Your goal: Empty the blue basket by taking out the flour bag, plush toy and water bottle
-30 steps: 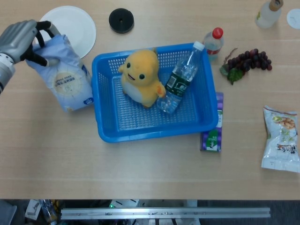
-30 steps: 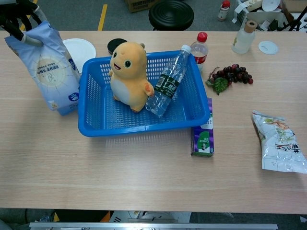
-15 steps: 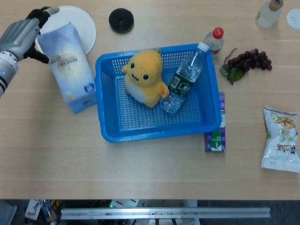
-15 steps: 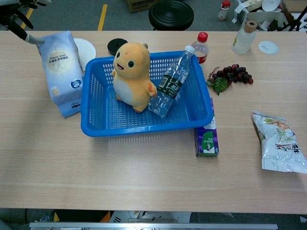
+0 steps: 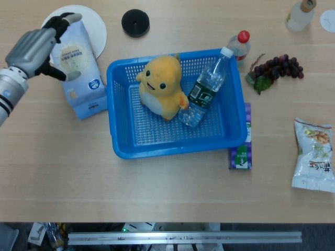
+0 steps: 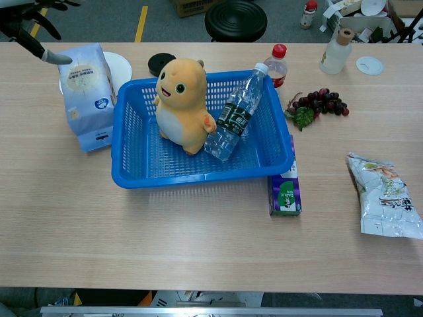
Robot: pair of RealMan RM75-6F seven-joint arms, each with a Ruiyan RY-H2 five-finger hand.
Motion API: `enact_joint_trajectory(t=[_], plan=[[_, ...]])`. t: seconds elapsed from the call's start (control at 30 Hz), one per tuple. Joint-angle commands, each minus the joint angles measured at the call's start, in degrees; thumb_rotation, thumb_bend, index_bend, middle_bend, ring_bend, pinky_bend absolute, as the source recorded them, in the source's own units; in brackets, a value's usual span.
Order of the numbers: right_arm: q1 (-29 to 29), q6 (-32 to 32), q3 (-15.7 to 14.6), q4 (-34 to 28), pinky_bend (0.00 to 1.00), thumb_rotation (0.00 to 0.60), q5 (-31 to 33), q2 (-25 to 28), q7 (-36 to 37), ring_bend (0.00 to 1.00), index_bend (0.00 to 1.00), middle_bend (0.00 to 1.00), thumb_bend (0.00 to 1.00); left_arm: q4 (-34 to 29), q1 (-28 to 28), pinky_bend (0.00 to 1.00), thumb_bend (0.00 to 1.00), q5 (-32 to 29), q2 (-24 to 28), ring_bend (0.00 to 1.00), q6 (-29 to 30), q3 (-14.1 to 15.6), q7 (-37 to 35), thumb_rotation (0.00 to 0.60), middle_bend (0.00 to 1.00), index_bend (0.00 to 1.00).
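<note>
Head view: flour bag (image 5: 78, 65) beside left hand (image 5: 36, 47)

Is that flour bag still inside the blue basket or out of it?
Out. The flour bag stands on the table, left of the blue basket.

Your counter (image 5: 157, 188) carries the flour bag (image 5: 78, 70), right beside the left hand's fingers (image 5: 67, 21), on the white plate's (image 5: 97, 26) edge. Farther from them sit the blue basket (image 5: 120, 151), black lid (image 5: 135, 22), red-capped bottle (image 5: 239, 46), grapes (image 5: 277, 67), purple carton (image 5: 240, 151) and snack packet (image 5: 315, 154).
</note>
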Motion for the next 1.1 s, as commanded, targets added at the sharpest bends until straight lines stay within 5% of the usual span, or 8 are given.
enact_joint_trajectory(t=[0.03,0.6,0.8,1.1], plan=[[0.4,-0.5,0.1,-0.2,0.4,0.6,0.0,-0.1,-0.3,0.22,0.24,0.3,0.25,-2.3,0.4,0.26,0.2,2.9,0.7,0.0,1.8,0.1,-0.6,0.6,0.03,0.0],[6.1,-4.8,0.5,-3.1,0.4,0.6,-6.5,-0.6,-2.8,0.22,0.23,0.3,0.18,-4.5,6.7,0.26,0.2,-2.5,0.4,0.0,18.0,2.1,12.4,0.6,0.04,0.0],[12.6,-11.5,2.2,-6.7,0.4,0.6,-8.9,-1.6,-5.6,0.22,0.22,0.3,0.15,-7.2,10.5,0.26,0.2,-2.9,2.1,0.0,24.1,3.4,16.3,0.6,0.04,0.0],[22.1,-23.0,5.6,-9.1,0.39,0.6,-4.1,-6.3,-10.6,0.19,0.15,0.25,0.04,-10.1,17.6,0.26,0.2,-0.1,4.6,0.0,33.3,6.2,18.7,0.6,0.04,0.0]])
